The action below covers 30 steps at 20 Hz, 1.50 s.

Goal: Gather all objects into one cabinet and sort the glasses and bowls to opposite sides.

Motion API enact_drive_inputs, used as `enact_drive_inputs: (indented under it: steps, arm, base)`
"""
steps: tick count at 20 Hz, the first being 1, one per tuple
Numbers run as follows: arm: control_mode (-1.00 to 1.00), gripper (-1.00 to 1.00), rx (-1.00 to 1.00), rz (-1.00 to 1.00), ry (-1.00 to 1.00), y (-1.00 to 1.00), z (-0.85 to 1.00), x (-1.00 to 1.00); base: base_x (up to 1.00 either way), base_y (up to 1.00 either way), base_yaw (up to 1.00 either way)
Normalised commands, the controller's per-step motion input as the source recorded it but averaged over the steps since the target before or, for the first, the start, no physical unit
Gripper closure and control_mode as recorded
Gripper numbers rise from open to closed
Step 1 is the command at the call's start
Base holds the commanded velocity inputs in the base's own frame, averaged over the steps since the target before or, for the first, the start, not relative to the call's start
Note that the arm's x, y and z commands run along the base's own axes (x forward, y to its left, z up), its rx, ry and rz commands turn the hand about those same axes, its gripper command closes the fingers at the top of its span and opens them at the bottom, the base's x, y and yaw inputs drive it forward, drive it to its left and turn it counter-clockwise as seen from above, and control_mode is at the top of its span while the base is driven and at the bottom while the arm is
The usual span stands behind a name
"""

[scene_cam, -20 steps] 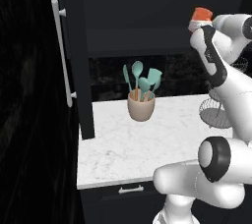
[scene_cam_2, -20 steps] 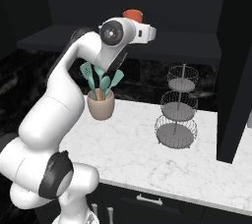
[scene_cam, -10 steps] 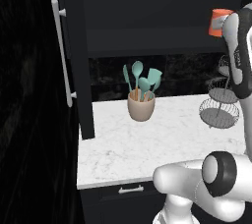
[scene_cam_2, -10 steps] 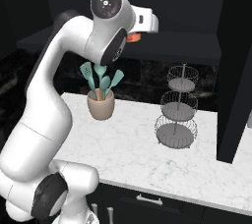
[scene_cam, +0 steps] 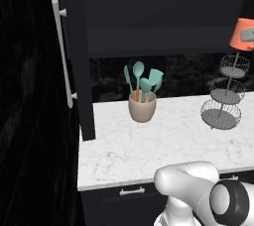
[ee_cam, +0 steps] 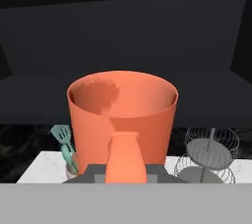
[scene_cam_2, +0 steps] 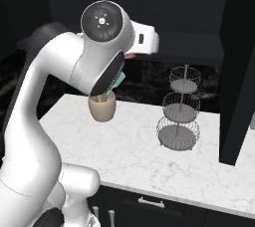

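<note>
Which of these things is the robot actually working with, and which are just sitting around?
Part of the job:
- salmon-orange cup, held in the gripper

Just sitting around:
- black cabinet doors
- beige crock of teal utensils
- tiered wire basket
- marble counter

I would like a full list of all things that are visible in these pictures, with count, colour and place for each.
cup: one, salmon-orange, held up in the air in front of the dark cabinet, above the wire basket in the left base view.
crock: one, beige, on the counter near the back wall.
utensils: several, teal, standing in the crock.
wire basket: one, grey, three tiers, on the counter right of the crock.
counter: one, white marble, with dark drawers below.
cabinet door: two, black, open, one at the left and one at the right, above the counter's ends.
handle: one, silver bar, on the left door.
gripper: one, closed on the cup.
arm: one, white with dark joints.
</note>
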Motion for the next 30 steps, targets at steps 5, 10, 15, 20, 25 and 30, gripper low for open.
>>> enact_drive_inputs:
  steps: [5,10,15,20,25,30]
  arm:
    - [-1.0,1.0,0.19,0.0,-0.01,0.01,0.06,-1.0]
    - [-1.0,1.0,0.06,0.09,0.01,0.13,0.19,-1.0]
    - [-1.0,1.0,0.0,0.3,0.0,0.19,0.15,-1.0]
    - [-1.0,1.0,-0.01,0.35,0.0,0.17,0.21,-1.0]
    - [-1.0,1.0,-0.03,0.27,0.01,0.37,0.24,-0.76]
    - [-1.0,1.0,-0.09,0.07,0.0,0.03,0.46,-0.13]
  base:
    - [0.0,0.0,0.0]
    - [0.0,0.0,0.0]
    - [0.0,0.0,0.0]
    - [0.0,0.0,0.0]
    - [0.0,0.0,0.0]
    - [0.0,0.0,0.0]
